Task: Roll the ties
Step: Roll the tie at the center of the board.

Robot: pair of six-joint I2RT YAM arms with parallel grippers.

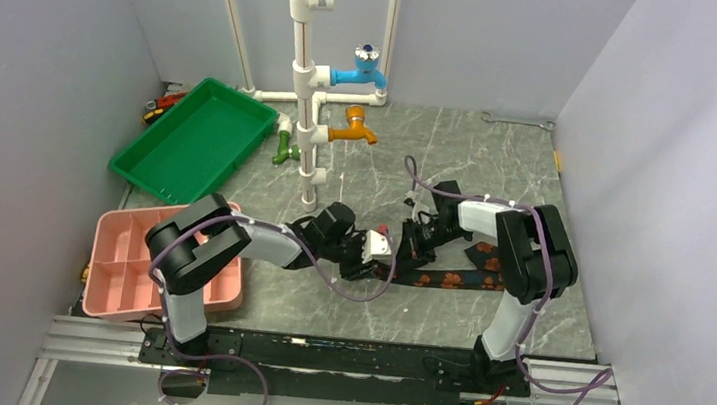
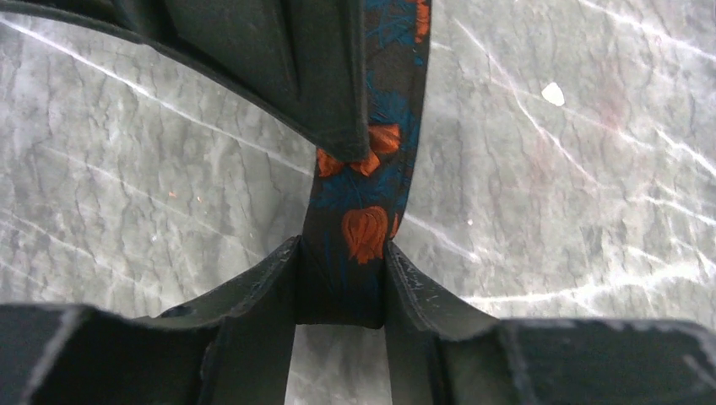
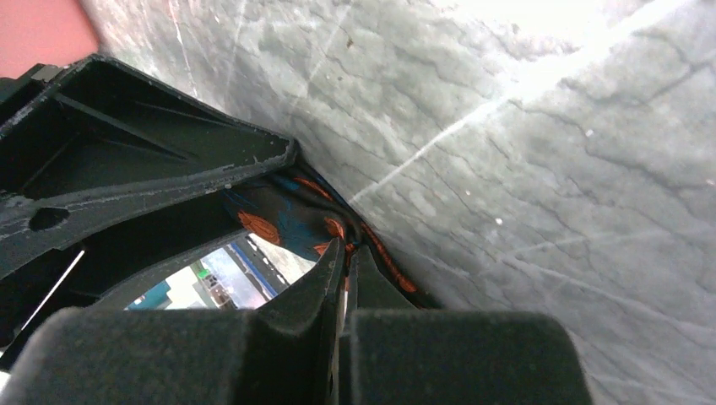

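Near left we see a pink tray (image 1: 115,278). Mid-table, the left gripper (image 2: 342,291) is closing on the tie (image 2: 365,229), its end between the fingers. The right gripper (image 3: 344,274) pinches the same tie just beside it, almost closed. The rest of the tie trails right, flat on the table (image 1: 499,167). Farther back: green tray (image 1: 195,140), white pipes (image 1: 306,86).

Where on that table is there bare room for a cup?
Bare: between the orange tap and the wrench, and between the tie and the near rail. Crowded: the middle, where left gripper and right gripper are at the tie.
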